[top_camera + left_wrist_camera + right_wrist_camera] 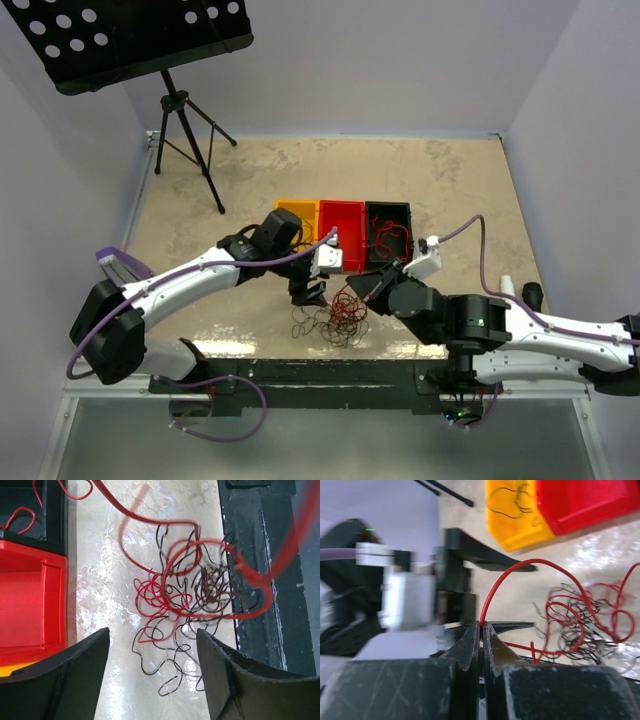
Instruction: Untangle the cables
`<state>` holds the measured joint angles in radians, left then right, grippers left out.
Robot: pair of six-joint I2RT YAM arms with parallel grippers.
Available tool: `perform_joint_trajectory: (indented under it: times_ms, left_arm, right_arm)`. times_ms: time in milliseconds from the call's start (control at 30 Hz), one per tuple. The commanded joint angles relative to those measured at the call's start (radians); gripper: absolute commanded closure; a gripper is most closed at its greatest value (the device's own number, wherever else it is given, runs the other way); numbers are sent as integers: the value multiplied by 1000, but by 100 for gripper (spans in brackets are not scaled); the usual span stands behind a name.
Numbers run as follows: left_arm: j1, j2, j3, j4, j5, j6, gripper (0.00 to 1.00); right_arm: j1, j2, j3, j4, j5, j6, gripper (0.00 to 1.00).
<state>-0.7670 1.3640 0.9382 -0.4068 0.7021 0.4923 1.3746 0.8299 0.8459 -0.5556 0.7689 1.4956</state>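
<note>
A tangle of thin red and black cables (pixel 337 316) lies on the table near its front edge. It also shows in the left wrist view (pixel 186 600) and the right wrist view (pixel 585 625). My left gripper (pixel 312 292) hangs open just above the left side of the tangle, its fingers (pixel 75 675) standing apart with nothing between them. My right gripper (pixel 368 288) is shut on a red cable (pixel 520 572), which arches from the fingertips (pixel 470 640) over to the tangle.
Three bins stand behind the tangle: an orange bin (pixel 296 213), a red bin (pixel 342 220), and a black bin (pixel 388 232) with red wires in it. A music stand (pixel 185 110) stands at the back left. The table's dark front edge (pixel 265 580) runs beside the tangle.
</note>
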Motion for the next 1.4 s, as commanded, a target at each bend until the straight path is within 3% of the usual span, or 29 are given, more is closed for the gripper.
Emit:
perform_joint_trajectory:
  times_ms: [0,233,367,433,467,500,600,667,700,1100,1133,1200,1267,1333,1367]
  left_arm:
    - [0,30,-9,68,43,-40,32]
    - [31,14,5,69,129,-64,37]
    - [133,-3,-1,111,340,-136,25]
    - [164,-2,2,62,472,-94,18]
    - [163,1,5,31,493,-52,19]
    - [163,7,8,8,511,-31,24]
    - [164,40,39,-65,530,21,53]
    - [164,53,62,-111,504,63,81]
    - [164,58,74,-140,484,84,100]
    - [189,27,90,-317,409,247,100]
    - [193,21,90,-316,396,246,92]
    - [213,-3,70,-294,386,238,61]
    - [225,-49,42,-320,411,313,40]
    - [225,-83,21,-337,442,368,25]
    - [225,-91,11,-331,454,368,25]
  right_arm:
    - [6,-31,102,81,35,-124,100]
    - [14,-20,163,158,-2,-222,100]
    - [15,-20,185,154,15,-239,100]
    - [17,-29,186,158,15,-247,100]
    - [17,-35,186,166,13,-255,100]
    - [18,-41,182,183,10,-264,100]
    - [17,-60,171,215,6,-281,100]
    - [17,-69,180,224,12,-290,100]
    - [17,-74,186,227,15,-299,100]
    - [17,-63,295,177,44,-370,100]
    - [17,-64,295,174,44,-371,100]
    - [18,-64,294,171,41,-373,100]
    - [17,-61,294,171,38,-371,100]
    - [17,-57,294,174,35,-373,100]
    - [17,-55,292,178,35,-376,100]
